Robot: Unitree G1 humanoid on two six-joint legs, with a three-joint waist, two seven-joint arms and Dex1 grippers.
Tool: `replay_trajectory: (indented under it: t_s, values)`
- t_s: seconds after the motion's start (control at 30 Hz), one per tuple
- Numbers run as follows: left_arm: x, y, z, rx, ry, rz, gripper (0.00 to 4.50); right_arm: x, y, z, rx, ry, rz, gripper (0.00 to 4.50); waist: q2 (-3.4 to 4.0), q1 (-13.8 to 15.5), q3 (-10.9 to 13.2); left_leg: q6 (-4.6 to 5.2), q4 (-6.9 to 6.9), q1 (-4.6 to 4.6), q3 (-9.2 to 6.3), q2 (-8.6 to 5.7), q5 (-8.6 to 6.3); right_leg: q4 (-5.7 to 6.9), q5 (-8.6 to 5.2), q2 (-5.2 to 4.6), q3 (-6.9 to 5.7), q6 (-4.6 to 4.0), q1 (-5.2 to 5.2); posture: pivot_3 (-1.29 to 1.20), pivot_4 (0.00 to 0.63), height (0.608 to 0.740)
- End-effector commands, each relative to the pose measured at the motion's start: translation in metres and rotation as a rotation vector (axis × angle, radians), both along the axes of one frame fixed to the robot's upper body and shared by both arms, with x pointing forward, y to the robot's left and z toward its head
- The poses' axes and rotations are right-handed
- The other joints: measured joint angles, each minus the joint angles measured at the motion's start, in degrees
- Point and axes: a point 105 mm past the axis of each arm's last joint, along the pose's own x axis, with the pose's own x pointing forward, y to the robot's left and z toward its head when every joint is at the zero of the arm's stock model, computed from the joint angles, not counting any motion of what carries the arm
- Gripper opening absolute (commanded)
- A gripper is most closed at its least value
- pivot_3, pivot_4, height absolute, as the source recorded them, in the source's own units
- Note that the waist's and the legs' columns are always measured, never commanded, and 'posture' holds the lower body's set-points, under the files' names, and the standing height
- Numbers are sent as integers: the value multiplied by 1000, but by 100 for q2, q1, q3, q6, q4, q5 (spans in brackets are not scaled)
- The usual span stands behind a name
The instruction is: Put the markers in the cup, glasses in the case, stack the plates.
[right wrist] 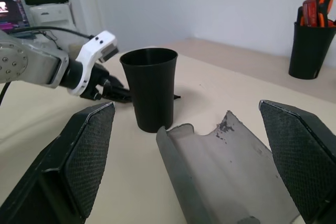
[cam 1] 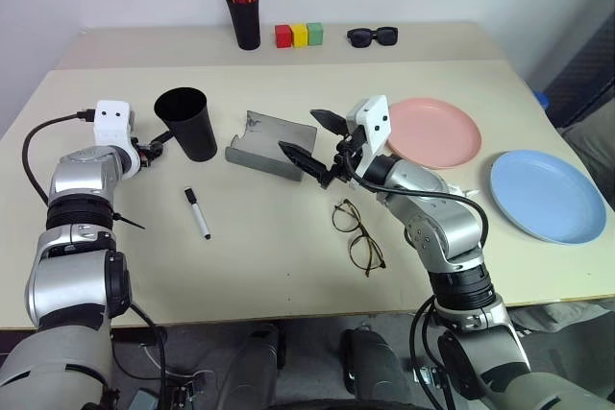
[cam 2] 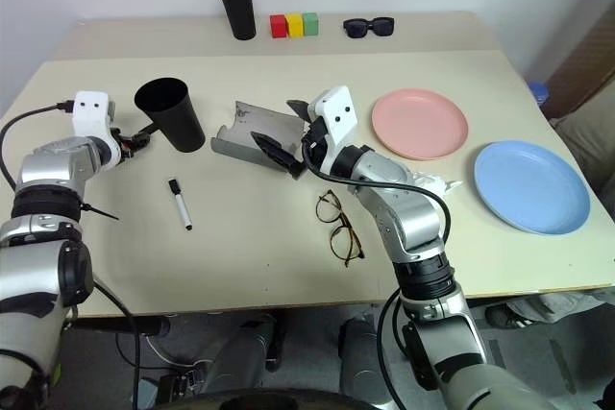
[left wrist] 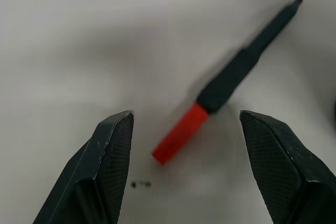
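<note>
My left gripper [cam 1: 154,148] is open just left of the black cup [cam 1: 187,124]. In the left wrist view, the black marker with a red end [left wrist: 226,82] lies on the table ahead of and between the open fingers [left wrist: 113,150], touching neither. The white marker [cam 1: 197,212] lies in front of the cup. My right gripper [cam 1: 312,139] stands open above the right end of the open grey case [cam 1: 271,144], holding nothing. The wire-framed glasses [cam 1: 358,234] lie on the table below that arm. The pink plate [cam 1: 432,132] and the blue plate [cam 1: 546,195] sit side by side at the right.
A black pen holder [cam 1: 244,12] with orange-capped markers, three coloured blocks [cam 1: 298,36] and black sunglasses [cam 1: 372,36] line the back of the table. The blue plate is close to the table's right edge.
</note>
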Motion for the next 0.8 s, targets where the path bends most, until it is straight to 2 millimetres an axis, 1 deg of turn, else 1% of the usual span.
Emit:
replay_trajectory:
  t_s: [0.03, 0.07, 0.13, 0.2, 0.23, 0.37, 0.43, 0.53, 0.63, 0.7, 0.8]
  values:
    - [1, 6, 13, -10, -24, 4, 2769, -6, -1, 14, 15, -57, 1, 4500, 0, -1, 0, 0, 0, 0, 0, 0, 0, 0, 0, 0, 0, 0, 0, 0, 150, 740]
    - [1, 6, 11, -12, -15, 4, 2490, -6, -1, 14, 15, -57, 0, 4500, 0, -2, 0, 0, 0, 0, 0, 0, 0, 0, 0, 0, 0, 0, 0, 0, 150, 740]
    - [0, 6, 9, -19, -8, 7, 1543, -6, -1, 14, 16, -55, -1, 4500, 0, -3, 0, 0, 0, 0, 1, 0, 0, 0, 0, 0, 0, 0, 1, 0, 150, 740]
    - [-1, 7, 7, -23, -7, 13, 485, -6, -1, 13, 18, -54, -1, 4500, 0, -3, 0, 0, 0, 0, 1, 0, 0, 1, 0, 0, 0, 0, 1, 0, 150, 740]
    - [-2, 8, 6, -22, -5, 16, 56, -6, -1, 13, 18, -54, 0, 4500, 0, -3, 0, 0, 0, 0, 0, 0, 0, 1, 0, 0, 0, 0, 0, 0, 150, 740]
    - [-5, 14, 4, -17, -4, 57, 56, -6, 0, 13, 18, -52, 3, 4500, 0, -8, 0, 0, 0, 1, 0, 1, 0, 2, 0, 0, 0, 0, 0, 0, 150, 740]
    - [-8, 21, 5, 1, -19, 107, 56, -6, 0, 13, 18, -52, 5, 4500, 0, -14, 0, 0, 0, 1, 0, 1, 0, 2, 0, 0, 0, 0, 0, 0, 150, 740]
    - [-9, 30, 19, 35, -119, 179, 56, -6, 0, 13, 18, -51, 5, 4500, 0, -24, 0, 0, -1, 2, 0, 2, 0, 5, 0, 0, 1, 0, -2, 0, 150, 740]
    - [-18, 33, 31, -37, -209, 290, 56, -6, 0, 12, 16, -51, 6, 4500, 0, -12, 0, 0, -2, -1, -3, 3, 0, 8, 0, -1, 2, 0, -6, 0, 150, 740]
    - [-33, 25, 35, -72, -228, 346, 56, -6, -1, 12, 14, -50, 4, 4500, -2, 3, -1, 0, -1, -2, -24, 1, 0, 6, 0, -5, 3, 0, -6, 0, 150, 740]
    - [-61, 2, 37, -138, -215, 402, 56, -7, -4, 10, 8, -47, 2, 4500, -3, 26, -2, 0, 2, -2, -31, 3, 0, 5, 0, -13, 3, 0, -1, 0, 150, 740]
